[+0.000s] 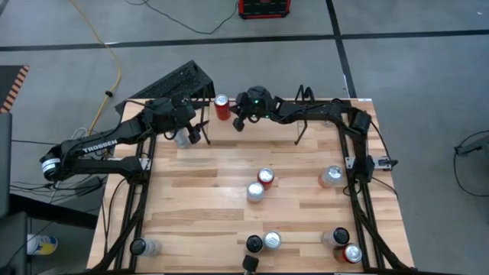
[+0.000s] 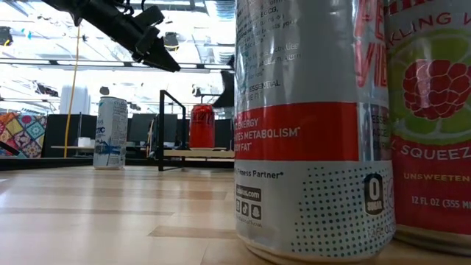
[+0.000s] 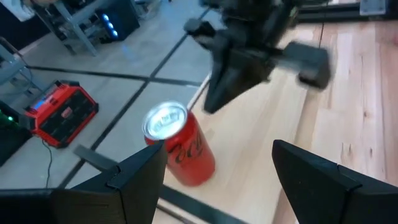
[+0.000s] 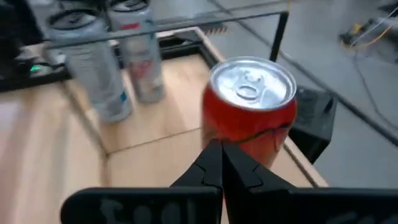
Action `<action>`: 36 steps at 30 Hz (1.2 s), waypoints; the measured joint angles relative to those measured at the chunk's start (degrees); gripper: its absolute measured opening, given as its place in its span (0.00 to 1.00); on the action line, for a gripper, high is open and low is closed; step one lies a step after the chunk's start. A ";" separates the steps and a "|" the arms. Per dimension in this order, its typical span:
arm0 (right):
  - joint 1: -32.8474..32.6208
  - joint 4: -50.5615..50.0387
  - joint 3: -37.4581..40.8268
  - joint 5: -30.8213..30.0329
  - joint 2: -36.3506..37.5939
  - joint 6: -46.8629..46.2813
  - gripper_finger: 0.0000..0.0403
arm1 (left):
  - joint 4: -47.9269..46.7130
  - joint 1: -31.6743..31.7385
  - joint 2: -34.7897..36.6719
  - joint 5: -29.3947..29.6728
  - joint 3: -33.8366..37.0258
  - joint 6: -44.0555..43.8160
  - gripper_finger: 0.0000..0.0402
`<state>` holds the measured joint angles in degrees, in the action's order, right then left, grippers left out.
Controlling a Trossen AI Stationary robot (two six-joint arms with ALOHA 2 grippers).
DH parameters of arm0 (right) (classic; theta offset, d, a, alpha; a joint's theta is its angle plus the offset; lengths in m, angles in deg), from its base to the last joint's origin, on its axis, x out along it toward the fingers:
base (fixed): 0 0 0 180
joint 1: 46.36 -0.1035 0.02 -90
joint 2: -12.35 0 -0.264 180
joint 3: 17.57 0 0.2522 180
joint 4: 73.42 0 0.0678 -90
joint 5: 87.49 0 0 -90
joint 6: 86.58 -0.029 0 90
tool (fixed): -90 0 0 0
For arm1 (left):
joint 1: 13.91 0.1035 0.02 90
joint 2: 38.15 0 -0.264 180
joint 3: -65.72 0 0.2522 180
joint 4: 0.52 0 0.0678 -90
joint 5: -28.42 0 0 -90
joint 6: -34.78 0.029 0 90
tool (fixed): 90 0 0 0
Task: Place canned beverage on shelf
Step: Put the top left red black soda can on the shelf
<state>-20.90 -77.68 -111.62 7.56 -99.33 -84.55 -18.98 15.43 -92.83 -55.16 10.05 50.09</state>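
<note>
Red can (image 1: 221, 106) stands upright, between spread left claw (image 1: 200, 134) and pressed-together right claw (image 1: 238, 124).

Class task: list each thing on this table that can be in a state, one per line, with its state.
red cola can: upright, unopened, on the shelf at the table's far edge, held by nothing.
left gripper: open, empty, beside the red cola can.
right gripper: shut, empty, close to the red cola can.
white can: upright by the left arm.
loose cans: upright on the table.
</note>
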 joint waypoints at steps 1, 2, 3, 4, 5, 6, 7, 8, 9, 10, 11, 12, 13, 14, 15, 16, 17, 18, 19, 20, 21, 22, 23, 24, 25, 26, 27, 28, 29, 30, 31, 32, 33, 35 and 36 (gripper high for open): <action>-0.18 -1.31 -0.14 0.24 1.53 0.88 0.05 | 0.78 -0.03 -0.54 -0.15 -0.01 0.12 0.69; -0.32 -2.85 -0.03 0.37 3.33 1.70 0.05 | 1.00 -0.04 -1.20 -0.74 -0.21 0.36 0.69; -0.32 -4.36 0.67 0.42 5.37 2.44 0.05 | 0.85 -0.03 -2.27 -1.62 -0.62 0.60 0.69; -0.29 -5.34 1.57 0.41 7.10 3.13 0.05 | 0.73 -0.04 -3.64 -2.58 -1.52 0.88 0.69; -0.32 -5.55 2.51 0.32 8.68 3.77 0.05 | 0.92 -0.02 -5.26 -3.34 -2.65 1.25 0.69; -0.33 -6.17 3.72 -0.12 10.43 3.94 0.05 | 0.58 -0.04 -6.91 -4.15 -3.98 1.66 0.69; -0.28 -7.01 5.16 -0.23 12.53 4.20 0.05 | -0.37 -0.04 -8.68 -4.71 -5.36 2.15 0.69; 0.00 -7.08 6.66 -0.36 14.51 4.52 0.05 | -1.45 -0.04 -10.63 -5.10 -6.87 2.46 0.69; 0.45 -6.50 8.09 -0.45 16.88 4.59 0.05 | -2.85 -0.04 -12.44 -5.25 -8.48 2.93 0.69; 1.02 -6.16 9.87 -0.45 19.43 4.50 0.05 | -4.65 -0.03 -14.12 -5.68 -10.01 3.52 0.69; 1.58 -5.78 11.94 -0.46 21.79 4.46 0.05 | -6.61 -0.04 -15.77 -6.30 -11.73 4.13 0.68; 2.18 -5.22 13.98 -0.54 24.02 4.46 0.05 | -7.82 -0.02 -17.19 -6.73 -13.51 4.75 0.67; 2.70 -4.29 16.29 -0.61 26.08 4.30 0.05 | -9.27 -0.02 -18.45 -7.23 -15.22 5.22 0.64; 3.12 -3.13 18.77 -0.68 27.74 3.88 0.05 | -11.09 -0.02 -19.77 -7.46 -16.89 5.64 0.62; 3.52 -1.08 21.28 -0.70 29.17 3.37 0.05 | -12.90 -0.02 -21.18 -7.67 -18.72 6.00 0.58; 3.95 1.05 23.73 -0.71 30.76 2.61 0.05 | -14.52 0.04 -22.60 -7.45 -20.48 6.33 0.54; 4.38 3.30 26.13 -0.67 32.34 1.95 0.05 | -16.53 0.04 -24.07 -7.29 -22.26 6.63 0.48; 4.63 6.05 28.25 -0.65 33.72 1.10 0.05 | -18.67 0.04 -25.41 -7.33 -24.06 6.77 0.42; 4.73 8.54 29.92 -0.64 34.96 0.44 0.06 | -20.65 0.12 -26.70 -7.57 -25.82 6.98 0.35; 4.89 10.66 31.57 -0.65 36.13 0.02 0.06 | -22.01 0.16 -27.91 -7.65 -27.44 7.34 0.27; 5.09 11.62 32.99 -0.65 37.06 -0.33 0.06 | -23.28 0.17 -29.09 -7.65 -28.88 7.62 0.19; 5.11 12.10 33.95 -0.66 37.71 -0.47 0.06 | -24.45 0.17 -30.19 -7.66 -30.03 7.90 0.11; 5.11 12.45 34.52 -0.68 38.22 -0.51 0.06 | -24.90 0.18 -31.31 -7.61 -30.85 8.14 0.05; 5.00 12.60 34.96 -0.68 38.67 -0.51 0.06 | -24.86 0.20 -32.39 -7.24 -31.51 8.31 0.04; 4.81 12.64 35.15 -0.67 39.01 -0.52 0.06 | -24.98 0.38 -33.51 -6.46 -32.17 8.66 0.03; 4.65 13.07 35.24 -0.67 39.24 -0.53 0.06 | -25.13 0.60 -34.61 -5.60 -32.77 8.92 0.02; 4.47 12.98 35.43 -0.65 39.48 -0.51 0.06 | -25.08 0.88 -35.65 -4.51 -33.30 8.98 0.01; 4.42 12.47 35.51 -0.58 39.51 -0.51 0.06 | -24.94 1.30 -36.68 -3.97 -33.69 8.91 0.01; 4.20 12.41 35.52 -0.59 39.37 -0.51 0.07 | -24.98 1.82 -37.64 -3.91 -33.92 8.88 0.00; 3.95 12.14 35.52 -0.62 39.30 -0.49 0.07 | -25.24 2.29 -38.52 -4.01 -34.02 8.87 0.00; 3.75 11.68 35.52 -0.66 39.30 -0.44 0.07 | -25.48 2.70 -39.33 -4.37 -34.03 8.85 0.00; 3.67 11.62 35.54 -0.65 39.30 -0.27 0.07 | -25.55 3.12 -39.97 -4.80 -34.03 8.84 0.00; 3.56 11.63 35.54 -0.65 39.30 -0.23 0.07 | -25.58 3.57 -40.37 -5.19 -34.03 8.83 0.00; 3.51 11.17 35.54 -0.63 39.30 -0.09 0.07 | -25.40 4.33 -41.01 -5.49 -34.07 8.81 0.00; 3.51 11.02 35.54 -0.63 39.30 -0.09 0.07 | -25.30 4.86 -41.14 -5.50 -34.07 8.79 0.00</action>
<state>-17.39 -66.66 -76.08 6.94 -60.03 -84.65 -44.28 20.29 -133.97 -60.67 -24.03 58.88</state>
